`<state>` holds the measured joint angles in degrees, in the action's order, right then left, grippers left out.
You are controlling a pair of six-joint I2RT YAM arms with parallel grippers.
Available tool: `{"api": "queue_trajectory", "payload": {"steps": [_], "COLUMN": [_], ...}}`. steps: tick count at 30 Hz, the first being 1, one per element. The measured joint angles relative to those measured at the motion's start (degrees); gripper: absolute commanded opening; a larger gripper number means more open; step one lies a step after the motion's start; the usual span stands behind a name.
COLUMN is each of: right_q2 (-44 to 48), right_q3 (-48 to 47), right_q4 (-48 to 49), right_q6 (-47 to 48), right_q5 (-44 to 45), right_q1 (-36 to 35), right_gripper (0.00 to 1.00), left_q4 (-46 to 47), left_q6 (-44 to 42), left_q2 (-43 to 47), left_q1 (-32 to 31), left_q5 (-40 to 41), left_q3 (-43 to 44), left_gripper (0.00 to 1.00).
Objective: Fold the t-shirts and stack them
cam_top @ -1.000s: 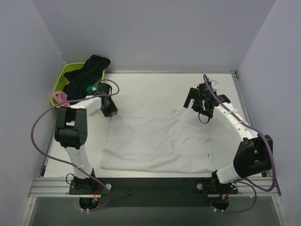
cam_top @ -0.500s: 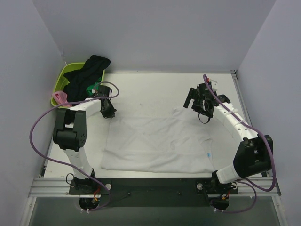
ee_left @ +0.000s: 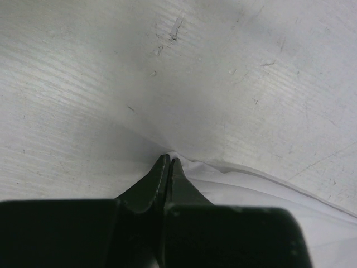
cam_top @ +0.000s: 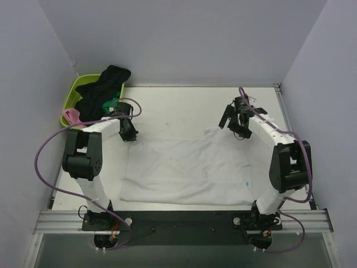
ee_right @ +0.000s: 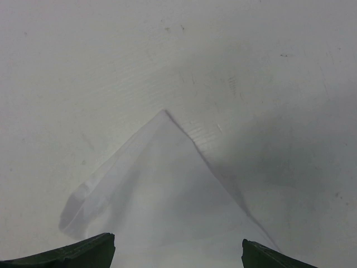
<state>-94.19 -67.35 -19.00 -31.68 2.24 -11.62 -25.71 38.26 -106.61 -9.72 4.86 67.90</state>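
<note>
Shows white t-shirt [cam_top: 184,164], judged limp and light, best pinched at corners: left tool [ee_left: 168,159] clamped on one, right tool [ee_right: 178,254] wide above another.

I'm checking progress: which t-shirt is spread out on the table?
The white t-shirt: it alone lies spread flat. The black one, green one and pink one are bunched at the lime basket, far left.

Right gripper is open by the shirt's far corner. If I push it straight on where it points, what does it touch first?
Probably the pointed corner of the large plain white cloth t-shirt, centred ahead of the open right gripper, with the pale scuffed table right under it. The distance is unclear.
</note>
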Motion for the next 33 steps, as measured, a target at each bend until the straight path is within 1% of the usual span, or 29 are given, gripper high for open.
{"api": "queue_trajectory", "payload": {"steps": [3, 8, 11, 12, 14, 17, 19, 20, 24, 27, 32, 33], "right_q2": [-4.87, -11.87, -15.41, -16.74, -18.88, -21.99, -23.52, -23.93, -25.57, -26.64, -28.30, -28.46], "right_q3": [-3.17, -9.62, -13.20, -14.73, -17.14, -20.44, -21.51, -21.68, -22.10, -23.06, -23.89, -23.89], "right_q4": [0.81, 2.05, 2.10, 2.08, 1.57, 1.44, 1.20, 1.11, 0.26, -0.42, -0.81, -0.98], "right_q6": [-0.44, -1.25, -1.27, -1.27, -1.31, -1.49, -1.53, -1.60, -1.70, -1.70, -1.66, -1.64], "right_q5": [-0.59, -1.31, -1.88, -2.23, -2.71, -3.26, -3.54, -3.56, -3.61, -3.63, -3.61, -3.61], "right_q1": [2.34, 5.03, 5.35, 5.25, 5.20, 5.14, 4.96, 4.79, 4.79, 4.76, 4.76, 4.76], "right_gripper": [0.91, 0.88, 0.83, 0.80, 0.78, 0.73, 0.71, 0.67, 0.60, 0.51, 0.44, 0.43], "left_q4": [-0.20, -0.17, -0.15, -0.15, -0.11, -0.15, -0.15, -0.17, -0.15, -0.15, -0.15, -0.15], "left_q6": [0.02, 0.02, 0.02, 0.02, 0.04, 0.04, 0.04, 0.04, 0.04, 0.04, 0.04, 0.04], "left_q2": [0.17, 0.85, 1.03, 1.05, 1.18, 1.18, 1.18, 1.18, 1.18, 1.18, 1.18, 1.18], "left_q1": [-0.04, -0.04, -0.04, -0.04, -0.04, -0.04, -0.04, -0.04, -0.04, -0.04, -0.04, -0.04], "left_q5": [0.00, 0.02, 0.02, 0.02, 0.04, 0.04, 0.07, 0.09, 0.09, 0.11, 0.13, 0.13], "left_q3": [-0.22, -1.09, -1.36, -1.42, -1.55, -1.57, -1.57, -1.57, -1.57, -1.57, -1.60, -1.60], "left_gripper": [0.00, 0.00, 0.00, 0.00, 0.00, 0.00, 0.00, 0.00, 0.00, 0.00, 0.00, 0.00]}}
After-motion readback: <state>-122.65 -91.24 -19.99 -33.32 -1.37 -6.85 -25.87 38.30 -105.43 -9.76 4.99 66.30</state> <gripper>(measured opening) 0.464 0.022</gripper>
